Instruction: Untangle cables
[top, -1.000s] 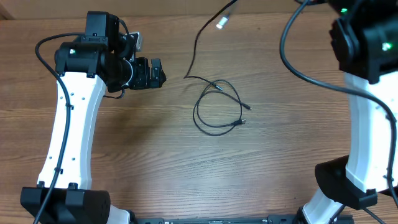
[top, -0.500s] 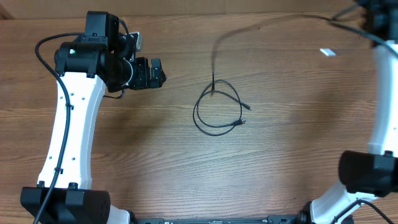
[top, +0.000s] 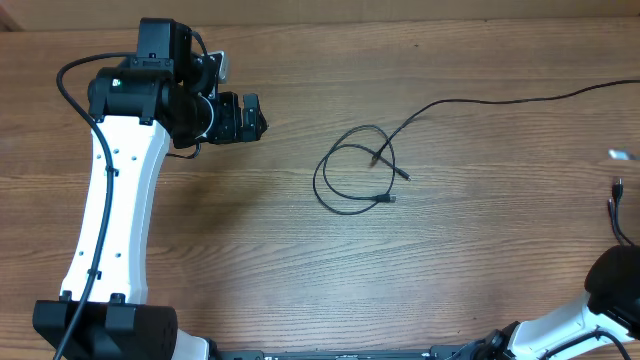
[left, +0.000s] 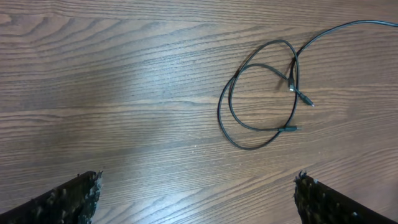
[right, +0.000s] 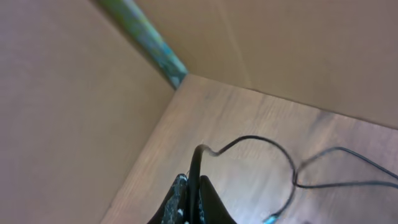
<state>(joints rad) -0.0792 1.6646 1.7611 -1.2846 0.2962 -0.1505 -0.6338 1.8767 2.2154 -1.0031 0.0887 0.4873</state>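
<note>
A thin black cable loop (top: 317, 185) with small plugs lies at the table's middle; it also shows in the left wrist view (left: 219, 115). A long black cable (top: 500, 100) runs from the loop to the right edge. My left gripper (top: 252, 115) is open and empty, hovering left of the loop; its fingers (left: 199, 199) sit wide apart. My right gripper (right: 194, 193) is shut on a thin black cable (right: 194, 165) that rises between its jaws. The right gripper is out of the overhead view.
The right arm's base (top: 612, 290) stands at the lower right, with thicker robot wiring (top: 610, 212) above it. The right wrist view shows cardboard walls, a green tape strip (right: 144, 32) and more cable (right: 292, 171) on the wood.
The right arm swung out of the overhead view to the right, drawing the long cable taut toward the right edge. The loop shifted slightly. The left arm stayed still.
</note>
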